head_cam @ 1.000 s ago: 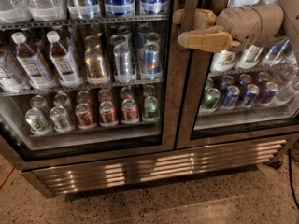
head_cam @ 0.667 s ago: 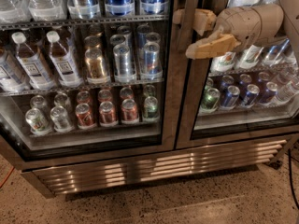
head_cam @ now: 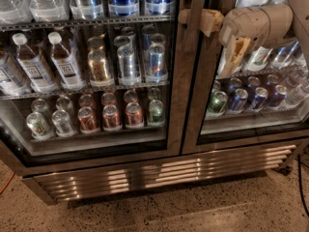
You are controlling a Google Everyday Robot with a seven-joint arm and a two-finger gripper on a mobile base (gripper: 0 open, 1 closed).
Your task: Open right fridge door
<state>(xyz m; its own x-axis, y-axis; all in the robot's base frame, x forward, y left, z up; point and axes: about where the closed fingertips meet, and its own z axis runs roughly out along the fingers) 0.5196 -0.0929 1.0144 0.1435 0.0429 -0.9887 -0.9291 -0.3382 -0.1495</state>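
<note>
The right fridge door is a glass door in a brushed-steel frame at the right. Blue and green cans and white-labelled bottles show through it. It looks closed against the centre post. My gripper, on a beige arm coming from the upper right, is at the door's left frame edge near the top. It is open. One finger reaches left across the steel frame. The other finger hangs down in front of the glass.
The left glass door shows bottles of brown drink, silver cans and red cans on wire shelves. A steel vent grille runs along the bottom. The speckled floor lies in front. A dark cable hangs at the far right.
The fingers, partly open and pointing left a second ago, have spread wide. One stays across the door frame and the other has swung downward.
</note>
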